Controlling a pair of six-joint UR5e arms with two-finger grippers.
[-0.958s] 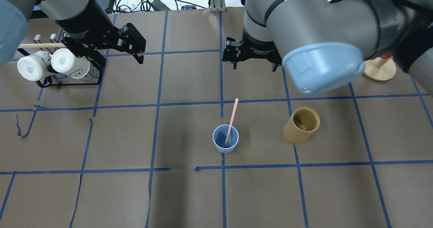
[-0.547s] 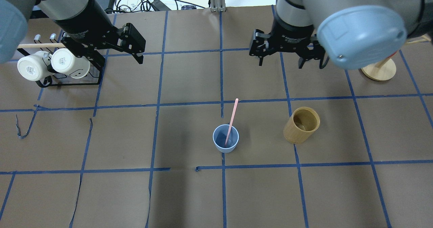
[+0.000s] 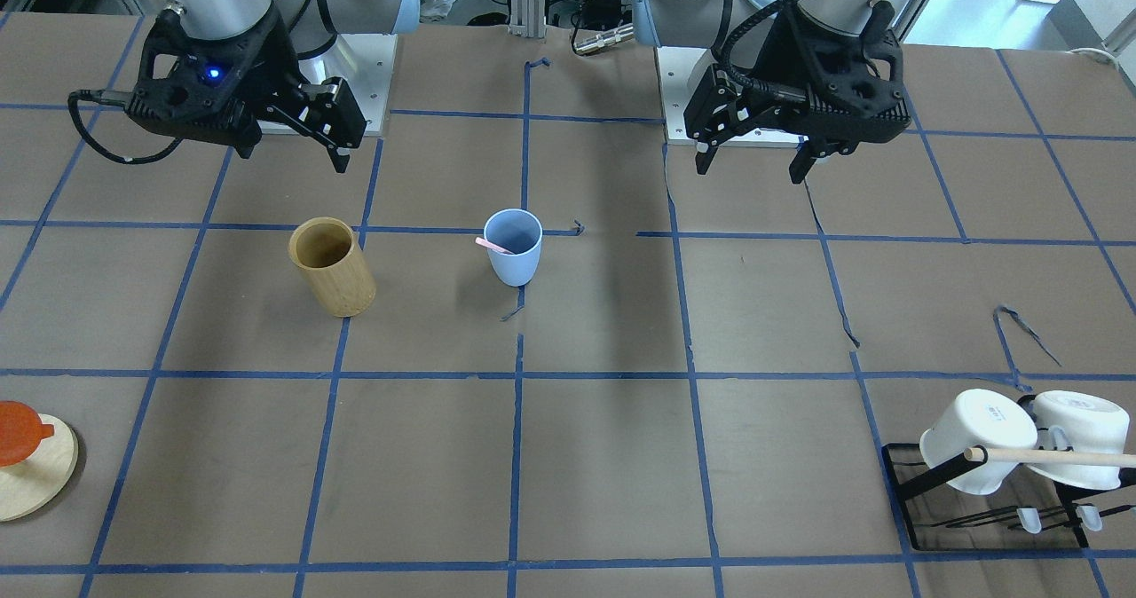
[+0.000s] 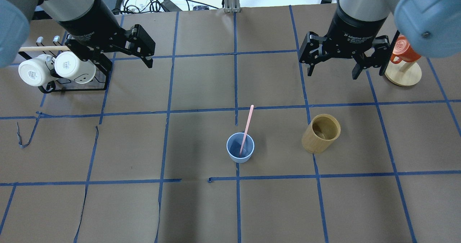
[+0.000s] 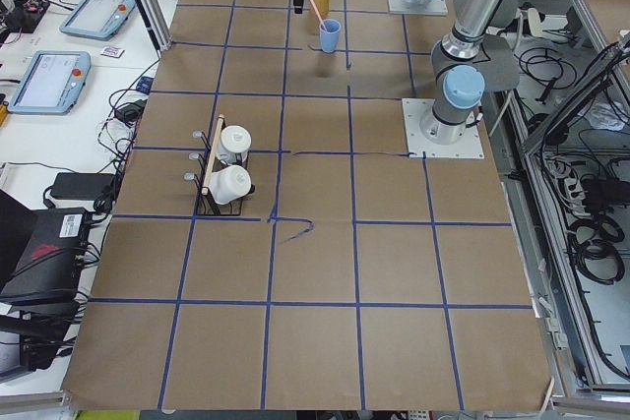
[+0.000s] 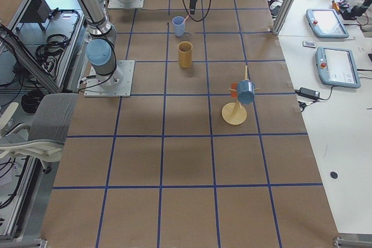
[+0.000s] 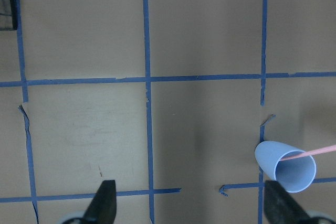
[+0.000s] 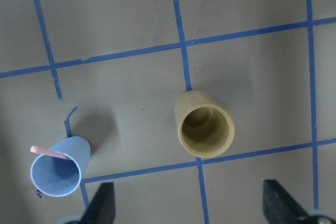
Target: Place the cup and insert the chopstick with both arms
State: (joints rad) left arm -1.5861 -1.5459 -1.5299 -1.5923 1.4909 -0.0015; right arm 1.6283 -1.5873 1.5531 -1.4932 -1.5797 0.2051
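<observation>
The light blue cup (image 4: pixel 240 153) stands upright near the table's middle, and it also shows in the front view (image 3: pixel 515 256). One pale pink chopstick (image 4: pixel 247 126) leans inside it, its top tilted away from the robot. My left gripper (image 4: pixel 144 55) hovers open and empty at the far left, well away from the cup. My right gripper (image 4: pixel 333 73) hovers open and empty at the right, near the bamboo cylinder. The left wrist view shows the cup (image 7: pixel 286 167) at lower right. The right wrist view shows it (image 8: pixel 58 169) at lower left.
A tan bamboo cylinder (image 4: pixel 320 134) stands right of the cup. A black rack (image 4: pixel 72 86) with two white mugs (image 4: pixel 70 67) and a wooden dowel (image 4: pixel 43 48) is at the far left. A round wooden stand (image 4: pixel 403 75) with an orange mug (image 4: pixel 405 50) is at the far right.
My right arm has swung to the right, away from above the cup, and now hovers high near the bamboo cylinder. The left arm, cup and chopstick have not moved.
</observation>
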